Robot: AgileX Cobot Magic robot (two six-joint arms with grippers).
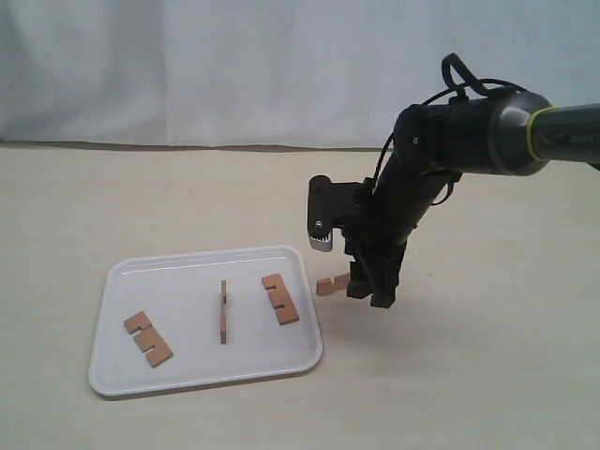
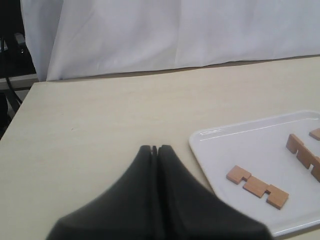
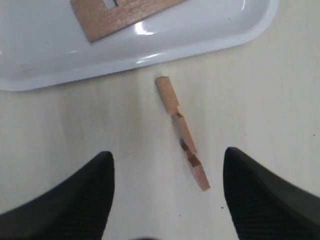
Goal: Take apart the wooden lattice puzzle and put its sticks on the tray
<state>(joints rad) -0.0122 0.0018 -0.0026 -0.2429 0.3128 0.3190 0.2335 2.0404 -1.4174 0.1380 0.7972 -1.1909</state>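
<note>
No interlocked lattice shows; the four reddish-brown notched sticks lie apart. Three rest on the white tray (image 1: 187,281): one flat at its left (image 1: 148,338), one on edge in the middle (image 1: 223,312), one flat at its right (image 1: 279,298). The fourth stick (image 1: 330,285) (image 3: 181,131) stands on edge on the table just off the tray's right rim (image 3: 210,42). My right gripper (image 1: 370,292) (image 3: 168,155) hovers open over it, the stick's near end between the fingers, untouched. My left gripper (image 2: 155,148) is shut on nothing, beside the tray (image 2: 240,145), out of the exterior view.
Beige tabletop surrounds the tray, with a white curtain behind it. The right arm's black wrist and camera block (image 1: 323,214) hang above the tray's right corner. The table's left edge and dark equipment (image 2: 10,60) appear in the left wrist view.
</note>
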